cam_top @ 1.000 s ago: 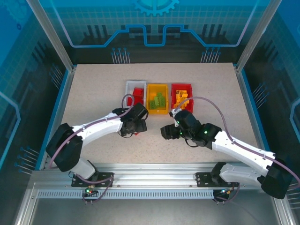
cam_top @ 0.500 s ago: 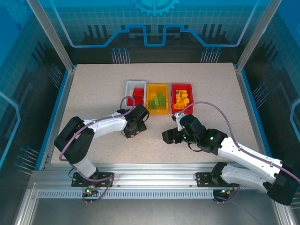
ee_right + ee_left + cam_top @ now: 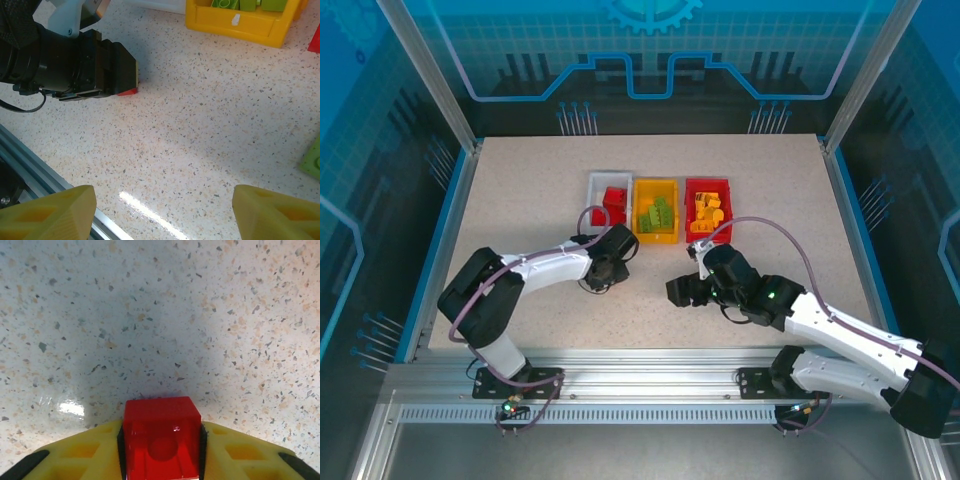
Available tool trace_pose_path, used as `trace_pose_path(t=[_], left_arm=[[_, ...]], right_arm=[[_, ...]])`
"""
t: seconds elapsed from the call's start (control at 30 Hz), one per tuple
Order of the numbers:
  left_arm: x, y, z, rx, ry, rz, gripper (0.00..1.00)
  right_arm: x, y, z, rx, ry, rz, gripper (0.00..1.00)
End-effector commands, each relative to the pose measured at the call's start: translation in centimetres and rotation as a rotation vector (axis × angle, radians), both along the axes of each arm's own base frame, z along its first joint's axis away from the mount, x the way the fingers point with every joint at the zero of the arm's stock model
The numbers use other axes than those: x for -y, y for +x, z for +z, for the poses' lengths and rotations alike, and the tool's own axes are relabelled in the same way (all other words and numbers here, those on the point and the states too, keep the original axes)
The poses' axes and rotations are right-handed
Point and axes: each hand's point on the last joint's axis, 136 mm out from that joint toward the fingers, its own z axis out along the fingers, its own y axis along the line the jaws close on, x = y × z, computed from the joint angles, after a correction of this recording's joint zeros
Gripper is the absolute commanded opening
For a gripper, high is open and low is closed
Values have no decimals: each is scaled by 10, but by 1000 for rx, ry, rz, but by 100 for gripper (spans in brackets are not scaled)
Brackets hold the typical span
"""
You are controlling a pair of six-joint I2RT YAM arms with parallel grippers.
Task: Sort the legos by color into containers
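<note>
Currently, one red lego brick is clamped between the yellow left fingers, which are closed against its two opposite sides. It is held low over the speckled worktop, on the near side of the bins; whether it touches the surface cannot be told. From the right wrist, the same brick is seen as a red corner under the black body of the left gripper.

Other legos are recorded as follows:
- Red bricks are lying in the white bin.
- Light green bricks are lying in the yellow bin.
- Yellow-orange bricks are lying in the red bin.
- One light green brick is lying loose on the worktop, cut off by the right edge of the right wrist view, on the near side of the red bin.

The three bins are set side by side in a row at mid-worktop, with white on the left, yellow in the middle and red on the right.

The right fingers are spread wide apart with nothing between them. They are held over bare worktop to the right of the left fingers and apart from them.
</note>
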Motion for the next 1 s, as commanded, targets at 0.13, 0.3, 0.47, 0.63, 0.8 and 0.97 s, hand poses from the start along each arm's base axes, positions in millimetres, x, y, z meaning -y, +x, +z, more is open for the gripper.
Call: trace_pose_path(t=[0.13, 0.3, 0.47, 0.63, 0.8, 0.97], left_arm=[[-18, 29, 71, 164, 90, -73, 35], [-25, 70, 112, 240, 91, -121, 36], [-28, 119, 130, 288, 109, -147, 36], [-34, 164, 122, 276, 137, -150, 36], [-33, 188, 94, 209, 134, -154, 38], [-29, 190, 90, 194, 106, -154, 53]], right_arm=[[-6, 6, 31, 59, 43, -11, 73], [-14, 22, 50, 104, 97, -35, 72], [-28, 42, 79, 149, 195, -70, 71], [-37, 60, 95, 163, 213, -99, 72], [-33, 67, 84, 126, 182, -143, 72], [-3, 70, 60, 68, 77, -271, 73]])
